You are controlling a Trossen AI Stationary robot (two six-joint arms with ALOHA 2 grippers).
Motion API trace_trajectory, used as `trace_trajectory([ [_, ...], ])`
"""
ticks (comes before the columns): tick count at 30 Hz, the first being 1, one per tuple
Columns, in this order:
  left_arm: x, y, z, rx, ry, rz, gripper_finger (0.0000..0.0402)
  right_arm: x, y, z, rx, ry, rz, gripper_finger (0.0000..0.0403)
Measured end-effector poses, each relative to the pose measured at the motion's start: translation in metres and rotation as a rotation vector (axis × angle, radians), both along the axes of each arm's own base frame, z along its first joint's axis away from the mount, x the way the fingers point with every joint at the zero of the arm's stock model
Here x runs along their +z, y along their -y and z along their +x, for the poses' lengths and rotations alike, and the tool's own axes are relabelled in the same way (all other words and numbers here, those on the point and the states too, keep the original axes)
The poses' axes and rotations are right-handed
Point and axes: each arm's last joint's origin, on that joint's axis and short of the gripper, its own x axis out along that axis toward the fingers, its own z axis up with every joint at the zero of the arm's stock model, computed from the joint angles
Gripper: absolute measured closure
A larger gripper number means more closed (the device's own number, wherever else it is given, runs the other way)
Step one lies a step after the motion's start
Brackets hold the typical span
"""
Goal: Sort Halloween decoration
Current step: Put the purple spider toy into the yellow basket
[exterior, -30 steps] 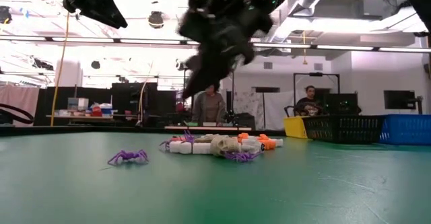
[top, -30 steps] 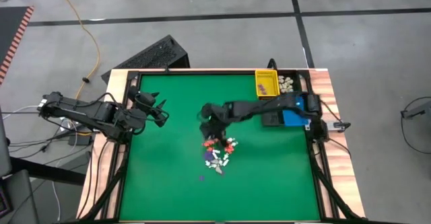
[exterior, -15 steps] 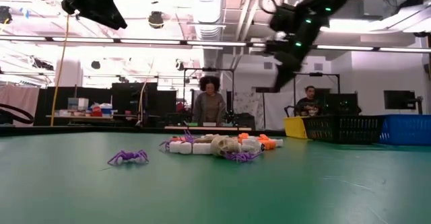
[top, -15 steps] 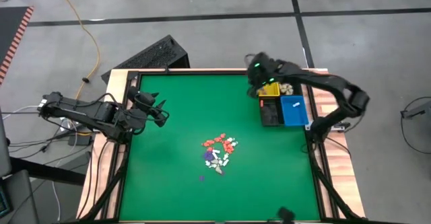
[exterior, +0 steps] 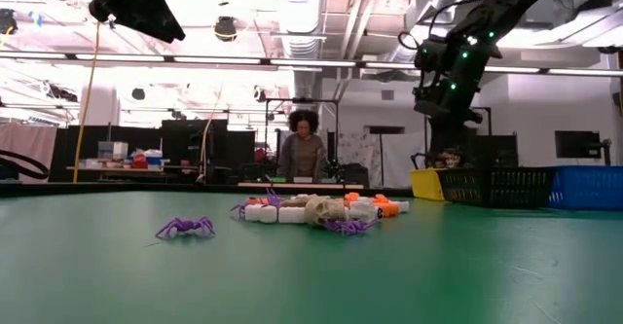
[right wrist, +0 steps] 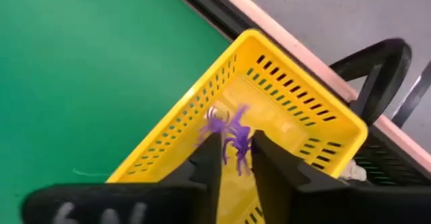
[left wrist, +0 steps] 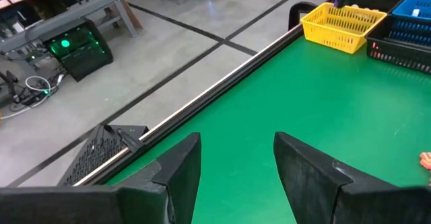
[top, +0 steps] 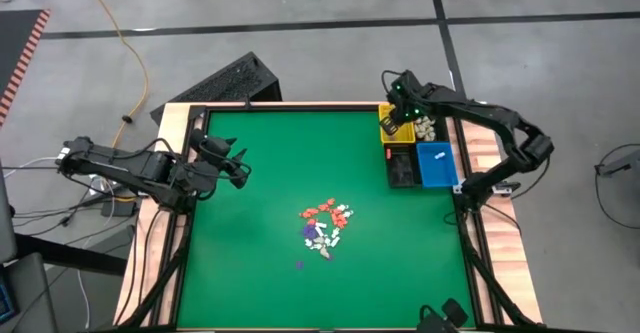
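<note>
The Halloween decoration lies as a pile of cream, orange-red and purple trinkets (top: 325, 223) at the table's middle, with a lone purple spider (exterior: 185, 228) nearer the front. My right gripper (right wrist: 236, 153) hovers over the yellow bin (right wrist: 303, 109) at the far right, fingers a little apart. A purple spider (right wrist: 227, 130) shows between and just beyond the fingertips. My left gripper (left wrist: 236, 157) waits open above the table's left side, holding nothing. My right gripper points slanting down into the yellow bin, and the purple spider's legs (right wrist: 239, 158) reach into the gap between its fingertips. I cannot tell whether the fingers touch the spider. The spider is above the bin's floor.
A black bin (top: 402, 166) and a blue bin (top: 437, 165) stand just in front of the yellow one. Cream trinkets (top: 427, 126) lie in a bin beside it. Green table surface stretches between the pile and the bins. People show in the room beyond the table.
My right gripper has moved away from the pile at the table's middle and swung toward the far right corner. It has turned as it went and now hangs over the yellow bin. The pile and the lone spider have stayed put.
</note>
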Motion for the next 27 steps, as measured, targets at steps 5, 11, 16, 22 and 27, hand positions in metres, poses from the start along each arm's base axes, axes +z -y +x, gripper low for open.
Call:
trace_trajectory([
  [5,0.000,0.000,0.000,-0.010,0.006,-0.018,0.0223,-0.001,-0.001,0.001,-0.005,-0.002,0.003,0.0244],
  [11,0.000,0.001,0.001,-0.028,0.015,-0.042,0.0223,0.019,-0.015,0.009,0.098,0.074,-0.032,0.0234],
  [16,0.004,0.002,0.000,-0.076,0.042,-0.063,0.0223,0.043,-0.058,0.044,0.425,0.337,-0.005,0.0240],
  [22,0.006,0.002,0.000,-0.101,0.052,-0.056,0.0223,0.049,-0.144,0.099,0.819,0.497,0.015,0.0243],
  [27,0.006,0.003,0.000,-0.125,0.047,-0.071,0.0223,0.038,-0.220,0.123,1.011,0.515,0.033,0.0243],
])
